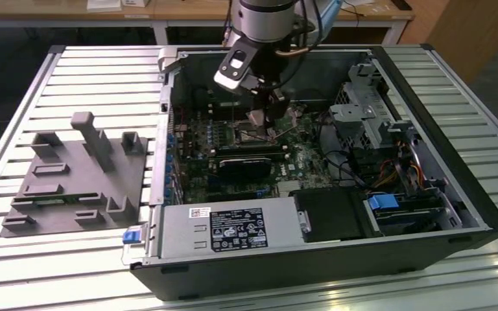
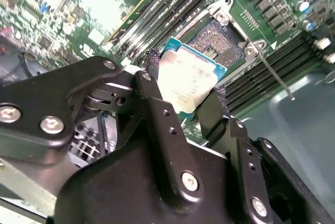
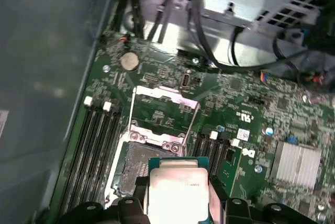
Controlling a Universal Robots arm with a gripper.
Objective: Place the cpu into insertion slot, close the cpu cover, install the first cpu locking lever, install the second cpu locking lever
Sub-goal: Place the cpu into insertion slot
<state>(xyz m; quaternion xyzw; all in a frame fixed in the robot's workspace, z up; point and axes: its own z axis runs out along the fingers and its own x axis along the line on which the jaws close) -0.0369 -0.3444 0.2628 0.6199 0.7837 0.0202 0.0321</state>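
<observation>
My gripper (image 2: pixel 186 77) is squeezed shut on the cpu (image 2: pixel 191 82), a finger on each side. I hold it close over the insertion slot (image 2: pixel 217 43), not in it yet. The cpu cover (image 3: pixel 165 94) is flipped open. I think the cpu must go down flat, corners lined up.

The arm (image 1: pixel 266 19) stands nearly upright over the slot (image 2: pixel 215 43), with the wrist pointing down at it. The gripper (image 2: pixel 186 80) hangs just above the slot, slightly to one side. Its two black fingers (image 2: pixel 153 59) are closed on opposite edges of the cpu (image 2: pixel 191 77), holding it flat.
</observation>
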